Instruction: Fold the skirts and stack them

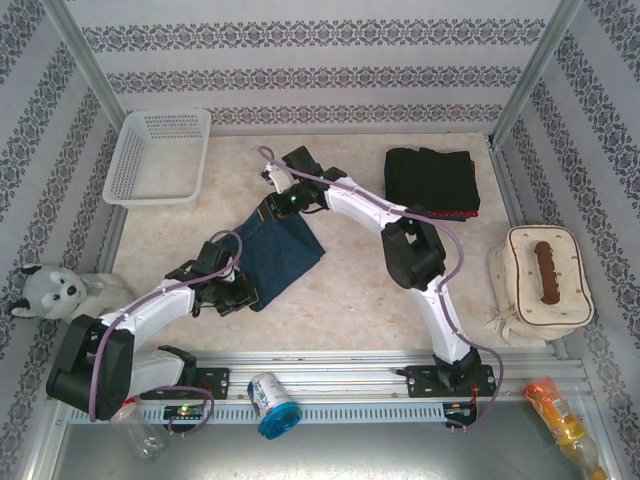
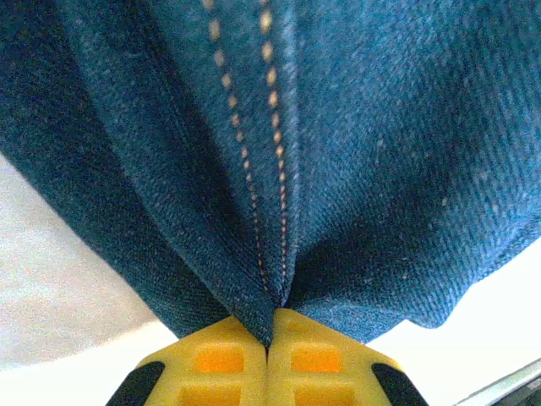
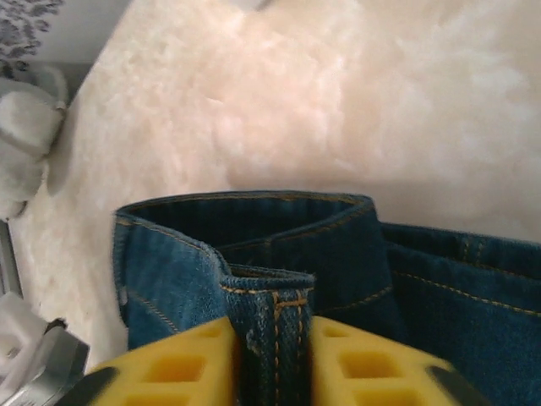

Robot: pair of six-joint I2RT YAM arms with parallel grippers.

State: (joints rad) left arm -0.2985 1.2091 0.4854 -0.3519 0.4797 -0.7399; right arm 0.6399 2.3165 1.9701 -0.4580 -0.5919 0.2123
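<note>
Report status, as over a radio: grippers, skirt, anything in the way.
Left gripper shut on denim skirt; right gripper partly open around its waistband. Black skirt folded at back right. White basket stands apart, not blocking.

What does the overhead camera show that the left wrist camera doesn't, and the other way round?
The overhead view adds the wider scene: the basket, the folded black stack, a toy dog, a pouch, and the right tool at the far edge of the denim skirt. The left wrist view adds close detail: orange stitching running down into the left tool, which is pressed shut on a bunched fold. Both views share the denim skirt and the left tool's grip on it.
</note>
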